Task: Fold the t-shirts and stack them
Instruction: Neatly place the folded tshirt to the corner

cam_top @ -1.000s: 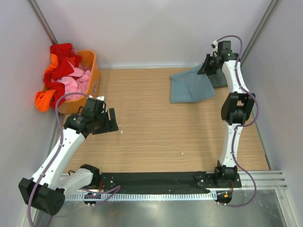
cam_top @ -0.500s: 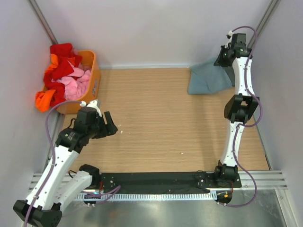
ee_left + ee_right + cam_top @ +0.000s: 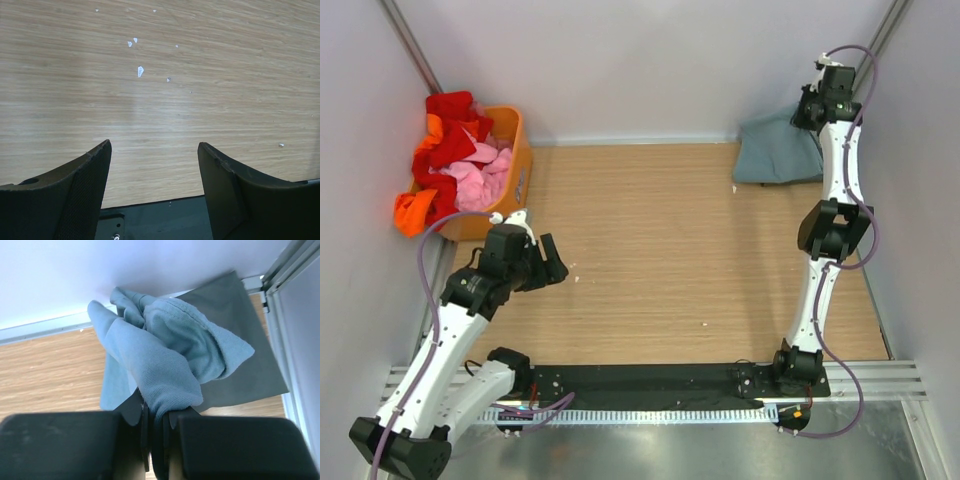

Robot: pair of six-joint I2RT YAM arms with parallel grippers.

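The blue-teal t-shirt [image 3: 775, 152] lies bunched at the far right corner of the table. My right gripper [image 3: 812, 112] is shut on a fold of it [image 3: 165, 365] and holds that fold raised. The dark grey-green t-shirt [image 3: 250, 360] lies flat beneath the blue one, against the back wall; in the top view it is hidden. My left gripper [image 3: 550, 262] is open and empty, well above bare wood at the left [image 3: 154, 150].
An orange basket [image 3: 510, 175] heaped with red, pink and orange cloth stands at the far left. Walls close in behind and on both sides. A black rail [image 3: 650, 385] runs along the near edge. Small white specks [image 3: 140, 71] lie on the wood.
My right gripper has dragged the blue-teal shirt to the right and back into the far right corner. My left arm shifted slightly, then stayed still.
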